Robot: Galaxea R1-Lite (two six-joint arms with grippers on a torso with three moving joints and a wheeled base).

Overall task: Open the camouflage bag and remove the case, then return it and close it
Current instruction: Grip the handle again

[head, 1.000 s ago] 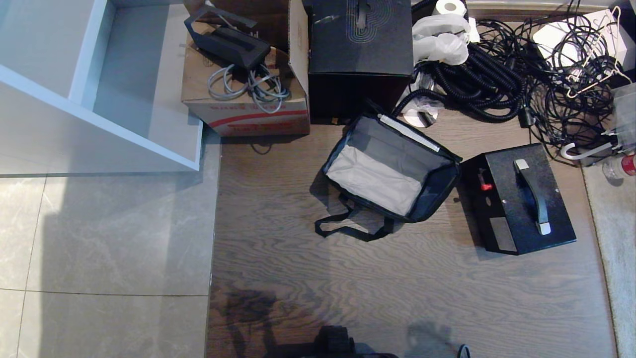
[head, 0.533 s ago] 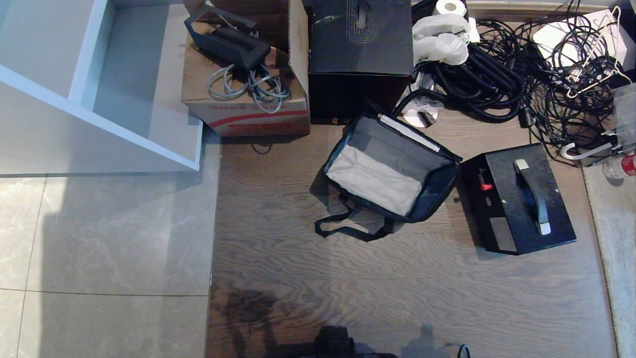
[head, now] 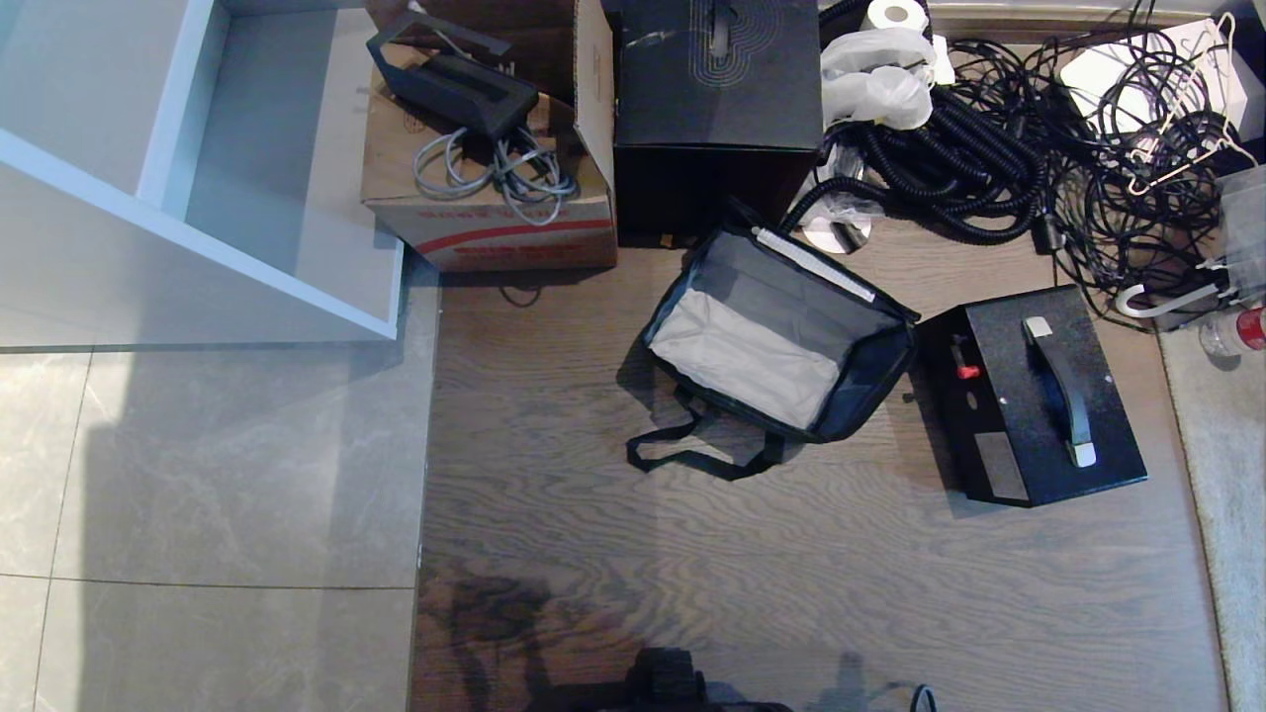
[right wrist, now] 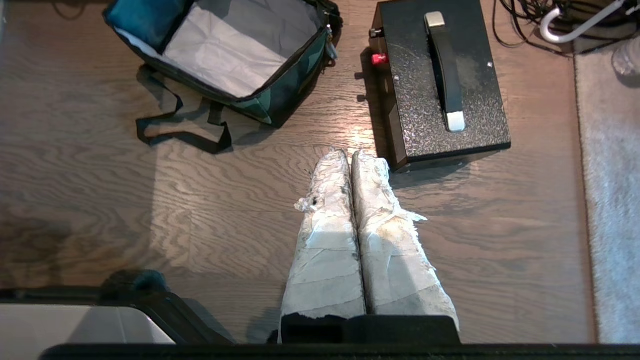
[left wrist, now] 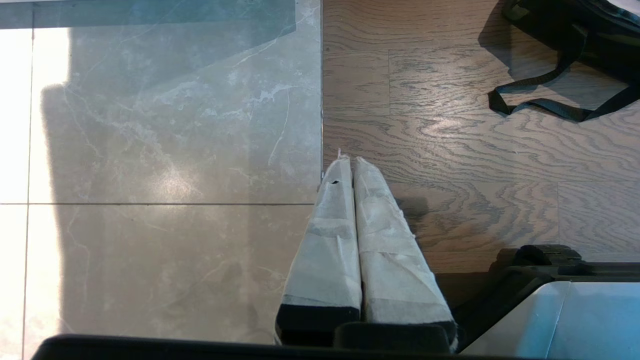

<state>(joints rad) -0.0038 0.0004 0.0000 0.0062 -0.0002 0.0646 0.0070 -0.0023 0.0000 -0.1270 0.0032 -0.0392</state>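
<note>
1. Almost nothing has moved since the earlier frame: only a faint shadow at the near edge of the wooden floor (head: 791,593) has shifted slightly; bag and case lie where they did.
2. Wooden floor meets a grey tiled floor (head: 218,475) along its left edge, and a pale rug (head: 1226,445) along its right edge.
3. Camouflage bag (head: 776,336) lies open near the floor's far edge, grey lining showing, its black strap (head: 692,457) trailing toward the near edge.
4. Case (head: 1039,396) sits just beside the bag, toward the rug, handle up.
5. Right claw (right wrist: 350,156) hangs clenched and empty over bare wood, near the case's corner.
6. Left claw (left wrist: 348,162) hangs clenched and empty over the wood-tile seam.
</note>
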